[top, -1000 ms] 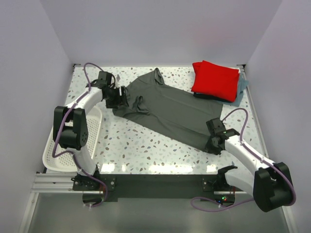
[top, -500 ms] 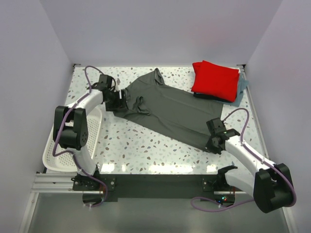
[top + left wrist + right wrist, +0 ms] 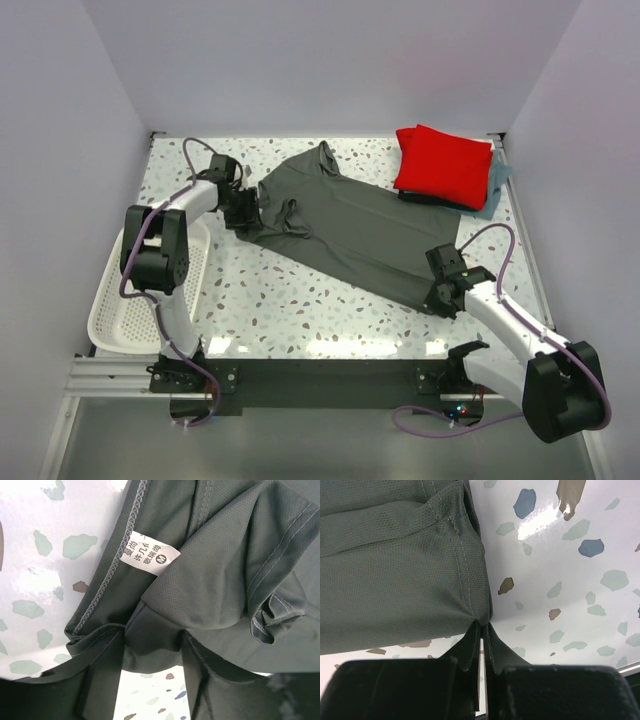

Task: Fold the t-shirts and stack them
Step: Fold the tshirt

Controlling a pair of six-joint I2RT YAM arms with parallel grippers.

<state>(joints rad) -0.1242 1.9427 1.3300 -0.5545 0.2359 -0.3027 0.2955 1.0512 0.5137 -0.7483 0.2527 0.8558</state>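
- Overhead view: the grey shirt (image 3: 345,225) lies spread out and slantwise on the speckled table (image 3: 290,300), from the upper middle of the frame down to the lower right.
- The red shirt (image 3: 445,165) sits folded at the upper right, on top of a blue-grey shirt (image 3: 497,185) whose edge shows on its right side. A thin dark layer shows under the red one's lower edge.
- The left pincer (image 3: 245,205) is at the grey shirt's left edge, left of centre. The right pincer (image 3: 438,297) is at the shirt's lower right corner.
- A white basket (image 3: 110,310) stands at the left edge of the frame.
- Left wrist view: the grey shirt (image 3: 215,580) fills most of the frame, with a white size label (image 3: 150,553) sewn in by a stitched hem at upper centre.
- The left pincer (image 3: 145,680) has its jaws apart at the bottom of the frame, with a bunched fold of the shirt between them. The fingers are dark and blurred, so I cannot tell whether they press on the cloth.
- Right wrist view: the right pincer (image 3: 481,630) is fully closed at lower centre, nipping the stitched corner of the grey shirt (image 3: 395,570).
- The shirt covers the upper left, and bare table (image 3: 560,555) fills the right.
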